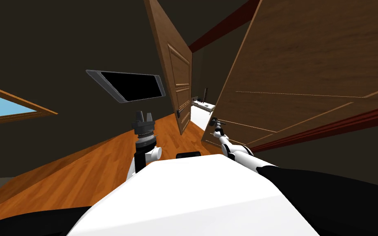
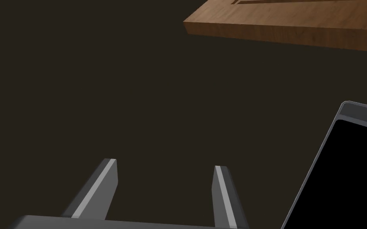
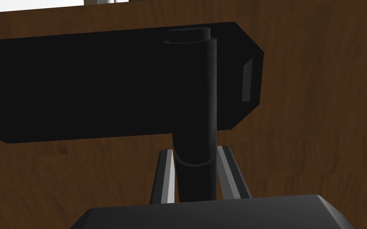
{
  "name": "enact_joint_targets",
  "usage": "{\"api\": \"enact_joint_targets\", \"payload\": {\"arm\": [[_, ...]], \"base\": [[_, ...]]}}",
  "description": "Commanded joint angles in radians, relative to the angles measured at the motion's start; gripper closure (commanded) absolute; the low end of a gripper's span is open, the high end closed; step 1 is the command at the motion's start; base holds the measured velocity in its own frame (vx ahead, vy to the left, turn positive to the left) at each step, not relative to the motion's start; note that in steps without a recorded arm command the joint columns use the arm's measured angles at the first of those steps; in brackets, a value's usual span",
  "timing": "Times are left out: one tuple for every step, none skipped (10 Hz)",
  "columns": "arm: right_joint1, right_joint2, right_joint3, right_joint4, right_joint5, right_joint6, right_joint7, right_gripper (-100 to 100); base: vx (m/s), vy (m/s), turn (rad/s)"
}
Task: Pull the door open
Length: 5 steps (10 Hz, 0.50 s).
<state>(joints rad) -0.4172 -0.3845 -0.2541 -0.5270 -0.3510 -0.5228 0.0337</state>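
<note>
Right gripper (image 3: 194, 153) clamped on the black lever handle (image 3: 194, 99) at the free edge of the ajar wooden door (image 3: 318, 159), where pulling likely gains most leverage; left gripper (image 2: 165, 164), fingers apart, waits clear of the door.

Home interior, wood floor (image 1: 81, 172), panelled door (image 1: 307, 73), wall screen (image 1: 137, 86)

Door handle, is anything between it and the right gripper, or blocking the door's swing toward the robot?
Nothing visible does. The right gripper is shut on the black door handle. The open left gripper hangs apart from the free edge of the wooden door, likely outside its swing.
</note>
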Motion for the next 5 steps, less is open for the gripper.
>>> {"api": "enact_joint_targets", "payload": {"arm": [[0.006, 0.0, 0.016, -0.006, 0.007, 0.002, -0.015, 100], [0.008, -0.002, 0.027, -0.009, 0.012, 0.003, -0.026, 100], [0.009, -0.004, 0.038, -0.013, 0.017, 0.003, -0.037, 100], [0.011, -0.007, 0.054, -0.018, 0.024, 0.003, -0.053, 100], [0.012, -0.008, 0.062, -0.021, 0.028, 0.003, -0.062, 100]], "base": [[-0.216, -0.049, 0.112], [-0.207, -0.046, 0.106], [-0.208, -0.045, 0.097], [-0.222, -0.03, 0.127], [-0.23, -0.043, 0.107]]}}
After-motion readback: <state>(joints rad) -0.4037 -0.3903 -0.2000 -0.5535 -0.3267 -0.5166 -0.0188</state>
